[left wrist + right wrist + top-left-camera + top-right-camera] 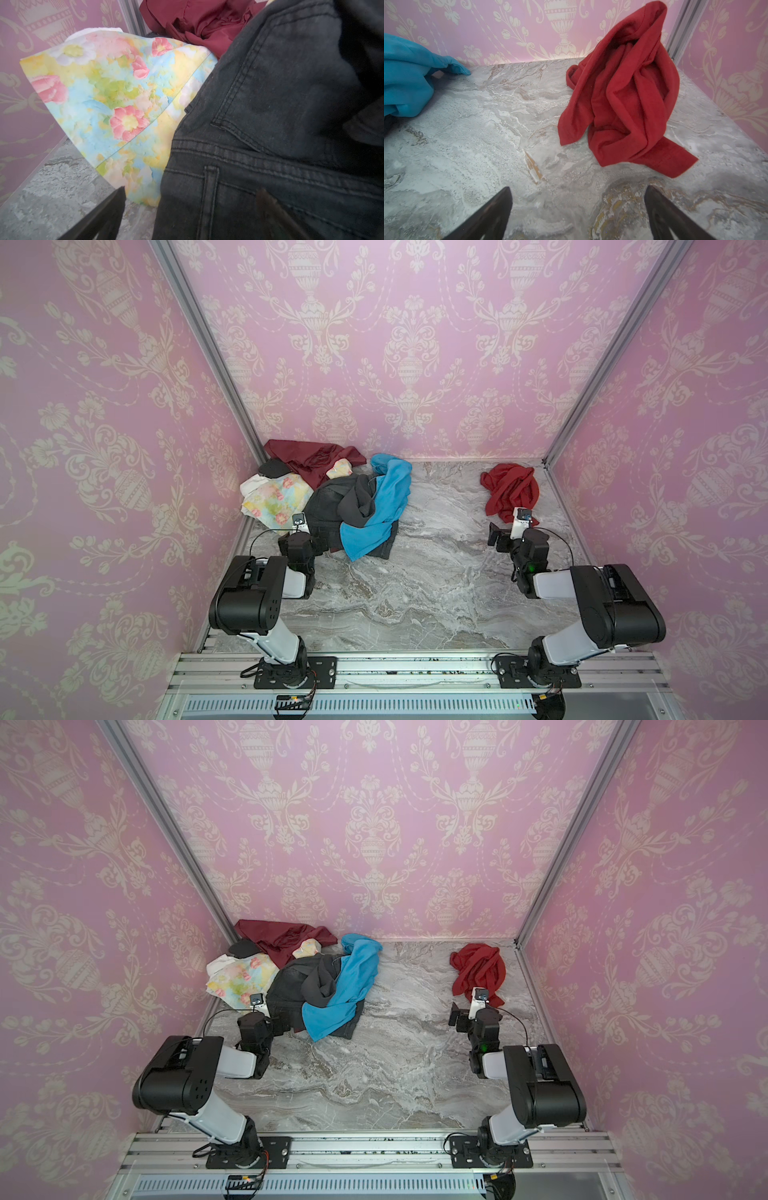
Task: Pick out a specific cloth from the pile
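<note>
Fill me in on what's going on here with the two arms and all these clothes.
Two robot arms are working at a marble table with clothes on it. The red cloth lies by itself near the back right corner, apart from the pile heaped at the back left. The right gripper sits just in front of the red cloth, fingers spread, holding nothing. The left gripper is at the pile's near edge by the dark jeans, also open and empty.
</note>
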You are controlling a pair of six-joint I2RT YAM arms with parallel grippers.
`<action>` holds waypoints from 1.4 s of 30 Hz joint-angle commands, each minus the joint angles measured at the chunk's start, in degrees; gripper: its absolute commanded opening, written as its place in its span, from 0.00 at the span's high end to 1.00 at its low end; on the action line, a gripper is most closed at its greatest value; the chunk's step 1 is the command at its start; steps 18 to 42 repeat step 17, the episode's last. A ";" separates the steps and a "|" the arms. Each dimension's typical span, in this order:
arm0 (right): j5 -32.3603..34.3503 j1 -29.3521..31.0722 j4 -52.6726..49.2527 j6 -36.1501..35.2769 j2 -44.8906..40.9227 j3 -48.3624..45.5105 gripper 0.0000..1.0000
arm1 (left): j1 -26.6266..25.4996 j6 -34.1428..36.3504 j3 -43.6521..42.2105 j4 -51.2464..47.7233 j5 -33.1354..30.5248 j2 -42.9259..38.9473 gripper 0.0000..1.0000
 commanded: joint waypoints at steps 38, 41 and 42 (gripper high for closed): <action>-4.72 0.22 -1.27 -2.03 -0.02 1.48 0.00 | 0.36 1.55 0.05 3.66 1.50 0.33 0.00; -4.72 0.22 -1.27 -2.03 -0.02 1.48 0.00 | 0.36 1.55 0.05 3.66 1.50 0.33 0.00; -4.72 0.22 -1.27 -2.03 -0.02 1.48 0.00 | 0.36 1.55 0.05 3.66 1.50 0.33 0.00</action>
